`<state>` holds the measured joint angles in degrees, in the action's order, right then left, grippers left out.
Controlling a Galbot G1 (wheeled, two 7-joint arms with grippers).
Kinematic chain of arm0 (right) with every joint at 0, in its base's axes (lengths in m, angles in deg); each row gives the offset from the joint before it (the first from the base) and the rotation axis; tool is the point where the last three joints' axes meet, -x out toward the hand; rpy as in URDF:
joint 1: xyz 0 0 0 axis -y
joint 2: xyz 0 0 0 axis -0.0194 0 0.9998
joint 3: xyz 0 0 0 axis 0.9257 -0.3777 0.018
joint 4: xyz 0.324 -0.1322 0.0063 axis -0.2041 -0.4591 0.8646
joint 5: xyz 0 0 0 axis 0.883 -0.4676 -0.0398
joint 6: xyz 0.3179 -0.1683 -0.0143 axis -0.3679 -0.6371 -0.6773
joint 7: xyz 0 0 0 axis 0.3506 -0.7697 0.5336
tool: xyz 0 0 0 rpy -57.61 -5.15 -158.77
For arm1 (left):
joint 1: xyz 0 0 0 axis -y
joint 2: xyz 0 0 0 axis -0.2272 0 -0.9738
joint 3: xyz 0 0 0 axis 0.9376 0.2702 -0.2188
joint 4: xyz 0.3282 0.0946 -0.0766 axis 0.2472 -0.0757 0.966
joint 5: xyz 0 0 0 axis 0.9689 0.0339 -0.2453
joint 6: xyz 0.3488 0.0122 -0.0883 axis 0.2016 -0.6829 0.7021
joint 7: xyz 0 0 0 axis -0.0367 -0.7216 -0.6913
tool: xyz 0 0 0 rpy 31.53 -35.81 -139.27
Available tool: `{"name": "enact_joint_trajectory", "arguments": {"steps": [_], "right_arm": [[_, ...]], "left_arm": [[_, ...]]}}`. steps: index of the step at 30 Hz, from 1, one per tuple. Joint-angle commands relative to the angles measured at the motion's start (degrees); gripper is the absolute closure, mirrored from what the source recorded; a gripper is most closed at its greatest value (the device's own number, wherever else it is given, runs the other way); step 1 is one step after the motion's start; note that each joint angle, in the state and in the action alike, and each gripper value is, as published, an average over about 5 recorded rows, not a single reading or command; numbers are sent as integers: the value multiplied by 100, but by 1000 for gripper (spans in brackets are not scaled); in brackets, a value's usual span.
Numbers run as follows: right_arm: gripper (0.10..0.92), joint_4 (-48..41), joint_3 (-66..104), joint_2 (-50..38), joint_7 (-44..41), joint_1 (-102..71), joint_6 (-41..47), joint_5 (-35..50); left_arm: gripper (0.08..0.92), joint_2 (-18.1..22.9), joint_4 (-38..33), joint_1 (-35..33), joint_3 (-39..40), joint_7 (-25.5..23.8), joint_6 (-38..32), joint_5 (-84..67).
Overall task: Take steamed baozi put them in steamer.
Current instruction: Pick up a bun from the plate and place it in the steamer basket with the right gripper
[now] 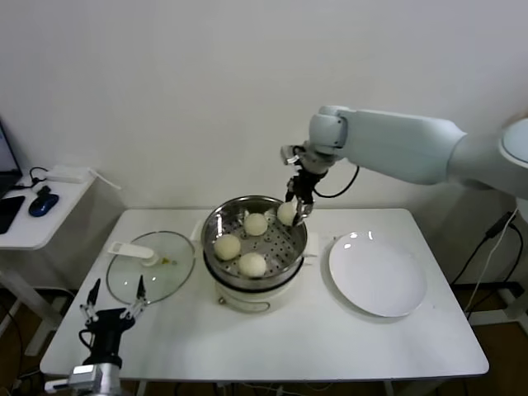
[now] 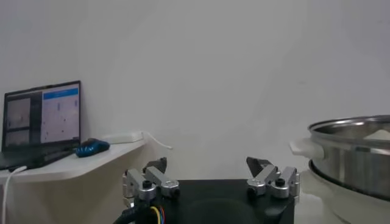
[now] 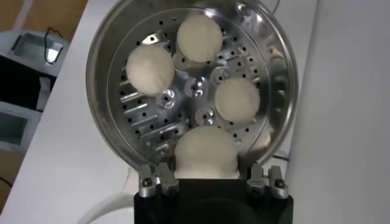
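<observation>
R hand (image 1: 299,206) hangs over the far rim of the steamer (image 1: 213,224), clamped on one bun (image 1: 286,213) just above the perforated tray. 3 more buns (image 1: 227,246) sit on the tray inside the steamer, apart from each other. Glass lid (image 1: 151,266) lies on the bench (image 1: 330,342) just left of the steamer, white plate (image 1: 378,274) just right of it. L hand (image 1: 113,299) idles w/ fingers spread, near the bench's front edge, left of the steamer.
</observation>
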<state>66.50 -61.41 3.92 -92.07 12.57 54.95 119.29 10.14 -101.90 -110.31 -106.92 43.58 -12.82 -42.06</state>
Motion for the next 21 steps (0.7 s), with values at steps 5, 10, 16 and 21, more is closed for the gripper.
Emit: {"name": "enact_joint_trajectory", "arguments": {"steps": [5, 10, 16, 21], "right_arm": [[364, 42, -2, 331, 166, -552, 119, -16], [364, 35, 37, 344, 195, -695, 129, -71], [364, -53, 79, 338, 206, -817, 122, -186], [364, -131, 83, 302, 198, -874, 109, -309]], "left_arm": [[177, -17, 54, -10, -23, -1, -6, -18], [177, -19, 86, -14, -29, -1, -12, -21], [177, -13, 124, -6, -21, -1, -20, -22], [177, -17, 147, -3, -19, -2, -25, -23]]}}
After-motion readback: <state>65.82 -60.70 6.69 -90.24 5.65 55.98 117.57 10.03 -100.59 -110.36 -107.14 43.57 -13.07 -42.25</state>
